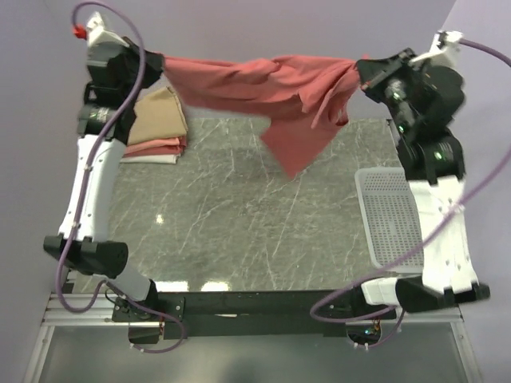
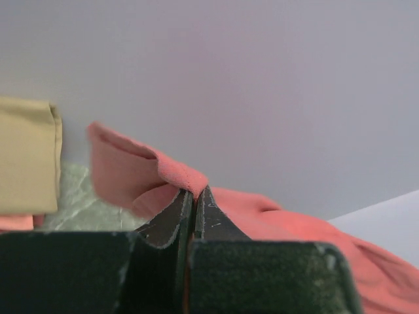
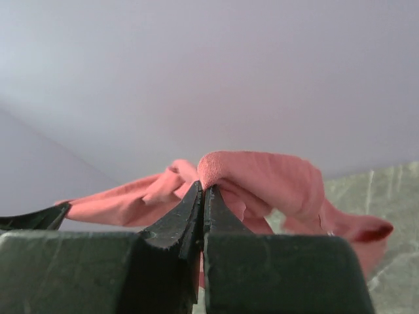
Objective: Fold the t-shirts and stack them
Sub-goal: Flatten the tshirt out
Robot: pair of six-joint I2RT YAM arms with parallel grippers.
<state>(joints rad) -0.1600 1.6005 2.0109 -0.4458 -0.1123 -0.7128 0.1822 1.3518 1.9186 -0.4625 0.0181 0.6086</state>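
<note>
Red shirt (image 1: 271, 92): off the table, held up in the air and stretched in a line between the two grippers.

Left gripper (image 1: 157, 64): clamped on one end of the shirt. The left wrist view shows the jaws pressed together with a fold of red fabric pinched at their tips.

Right gripper (image 1: 361, 76): clamped on the other end. The right wrist view shows the jaws together, with a ribbed edge of the fabric bunched over the tips.

Fabric between the grippers is twisted and wrinkled. A loose flap drops from the span, nearer the right gripper than the left. Its lower point hangs over the table (image 1: 239, 231); cannot tell whether it touches the surface.

Stack of folded shirts (image 1: 156, 140): on the table just below the left gripper, beside that arm. Tan shirt (image 1: 160, 116) on top, a salmon-pink one under it, a white edge showing at the bottom. From above, the red shirt's left end overlaps the stack's upper corner; contact cannot be told.

Basket (image 1: 390, 215): white, perforated, on the table below the right gripper, beside the right arm.

Wall (image 1: 239, 24): plain, pale, behind both grippers.
</note>
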